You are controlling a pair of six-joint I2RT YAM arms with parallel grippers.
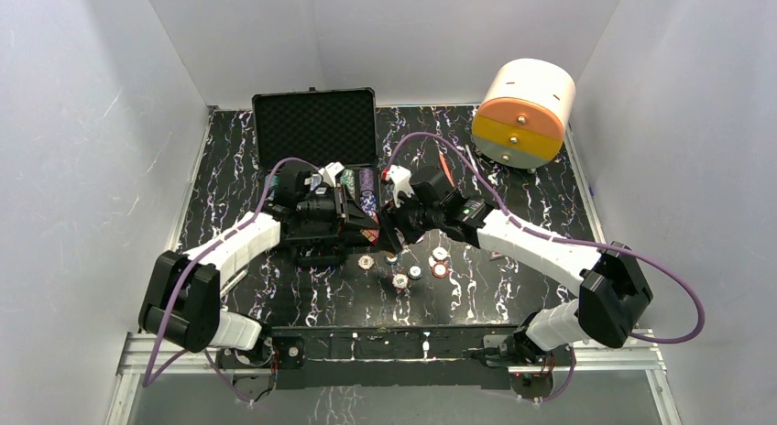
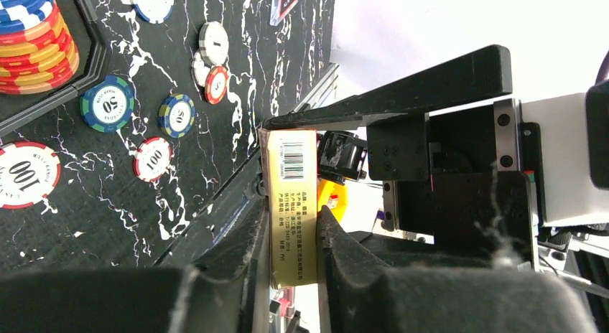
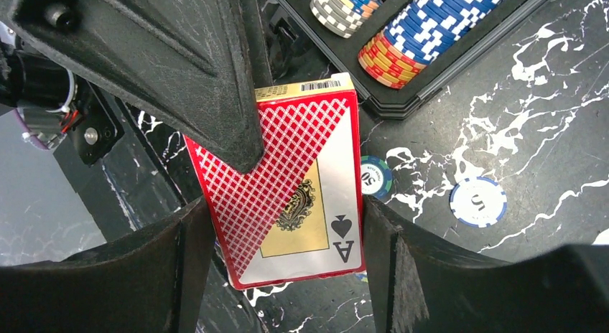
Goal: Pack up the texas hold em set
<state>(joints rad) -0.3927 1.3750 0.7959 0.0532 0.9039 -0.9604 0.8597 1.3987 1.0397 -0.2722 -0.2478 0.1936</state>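
Carefully, treat this as a handover of the card deck (image 3: 316, 168), pinched off the table (image 3: 546, 132) between both pairs of fingers. See the left gripper (image 2: 291, 204) clamped across the deck's thickness, one finger on each face, and the right gripper (image 3: 284, 211) closed snugly on its two long edges, with no gap showing at either pad. Release only one grip, and only after judging the other firm; open slowly to avoid flicking the deck. Then carry it to the black case (image 3: 402, 107), lying just beyond the right fingertips with stacked chips (image 3: 424, 31) already inside. Find where cards belong in there, hidden in these views, level the deck over it and lower flat. Avoid sweeping the loose chips (image 3: 477, 202) scattered beneath and beside the right fingers; leave those for later.
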